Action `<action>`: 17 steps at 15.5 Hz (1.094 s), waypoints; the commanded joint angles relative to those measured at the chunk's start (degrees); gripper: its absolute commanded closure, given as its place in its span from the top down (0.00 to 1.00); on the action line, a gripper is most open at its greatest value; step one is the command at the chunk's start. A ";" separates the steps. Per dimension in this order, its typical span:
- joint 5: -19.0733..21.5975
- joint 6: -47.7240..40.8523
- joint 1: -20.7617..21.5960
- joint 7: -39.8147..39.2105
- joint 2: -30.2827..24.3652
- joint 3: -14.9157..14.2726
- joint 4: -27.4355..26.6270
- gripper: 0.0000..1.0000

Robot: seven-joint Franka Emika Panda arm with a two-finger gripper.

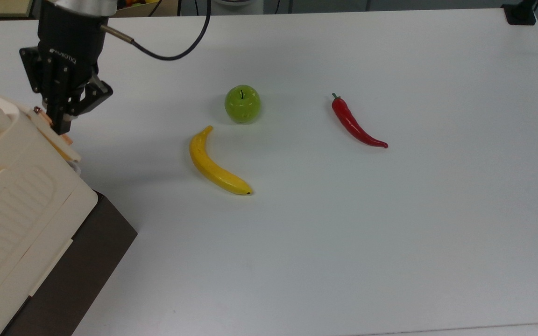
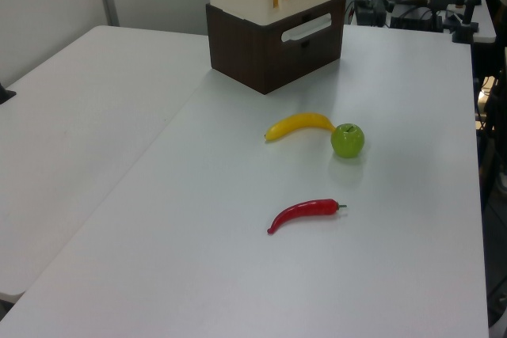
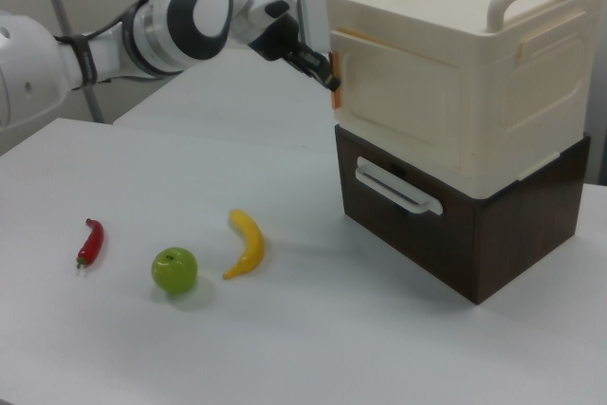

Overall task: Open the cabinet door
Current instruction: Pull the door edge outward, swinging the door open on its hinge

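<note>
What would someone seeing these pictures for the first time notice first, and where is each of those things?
The big cream cabinet stacked on a dark brown base stands out at the right view's right, with the robot's gripper at the edge of the cabinet door, which stands slightly ajar. On the white table, a green apple, a yellow banana and a red chili pepper lie apart near the top view's middle.
</note>
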 commanded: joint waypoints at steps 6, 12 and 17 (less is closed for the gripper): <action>3.68 -5.44 1.29 0.54 -5.58 0.20 -2.73 1.00; 3.50 -4.74 1.12 0.45 -6.02 0.02 1.31 1.00; 3.24 1.84 1.03 0.72 -4.18 0.02 3.78 1.00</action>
